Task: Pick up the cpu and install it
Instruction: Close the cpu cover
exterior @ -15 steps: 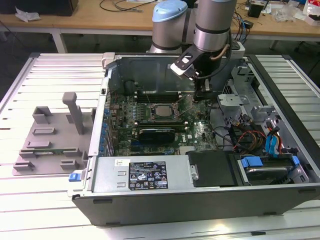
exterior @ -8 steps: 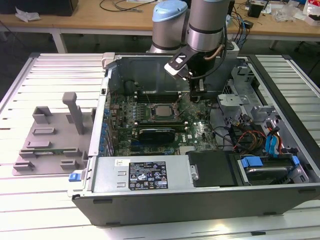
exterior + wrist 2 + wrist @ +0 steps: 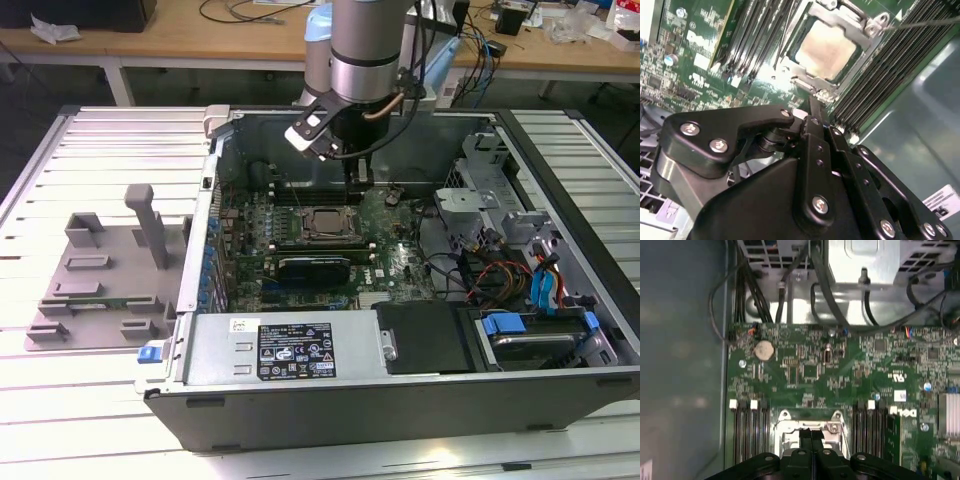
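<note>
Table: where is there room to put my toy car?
Bare table slats lie in front of the grey fixture and behind it, up to the case. Inside the case it is crowded: board, cables, and the arm above.

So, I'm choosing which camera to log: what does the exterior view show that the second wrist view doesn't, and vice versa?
Exterior view: the whole open computer case, the grey fixture on the table at that view's left, and the arm reaching into the case. Second wrist view: the cpu with its silver top up close inside the metal socket frame, and the gripper shut, fingers together. Shared: the cpu in its socket, memory slots alongside, the gripper close by.
</note>
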{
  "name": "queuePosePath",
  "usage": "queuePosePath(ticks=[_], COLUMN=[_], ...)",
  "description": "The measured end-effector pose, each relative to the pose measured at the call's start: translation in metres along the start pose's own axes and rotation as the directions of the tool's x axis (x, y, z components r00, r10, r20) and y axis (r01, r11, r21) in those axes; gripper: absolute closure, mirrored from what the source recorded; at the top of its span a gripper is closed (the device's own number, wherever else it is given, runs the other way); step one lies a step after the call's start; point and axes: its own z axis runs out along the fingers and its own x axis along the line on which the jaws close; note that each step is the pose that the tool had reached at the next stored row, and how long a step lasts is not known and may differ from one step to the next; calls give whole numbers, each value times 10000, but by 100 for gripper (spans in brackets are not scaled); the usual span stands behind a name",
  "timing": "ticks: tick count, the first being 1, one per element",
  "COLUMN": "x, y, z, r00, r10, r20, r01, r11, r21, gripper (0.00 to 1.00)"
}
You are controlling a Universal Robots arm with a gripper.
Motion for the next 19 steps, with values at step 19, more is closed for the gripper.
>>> queuePosePath(ticks=[19], x=[1], y=[-224], z=[75], r00=[9851], r10=[-1717], r20=[-94], r01=[1719], r11=[9847], r21=[275], gripper=[89])
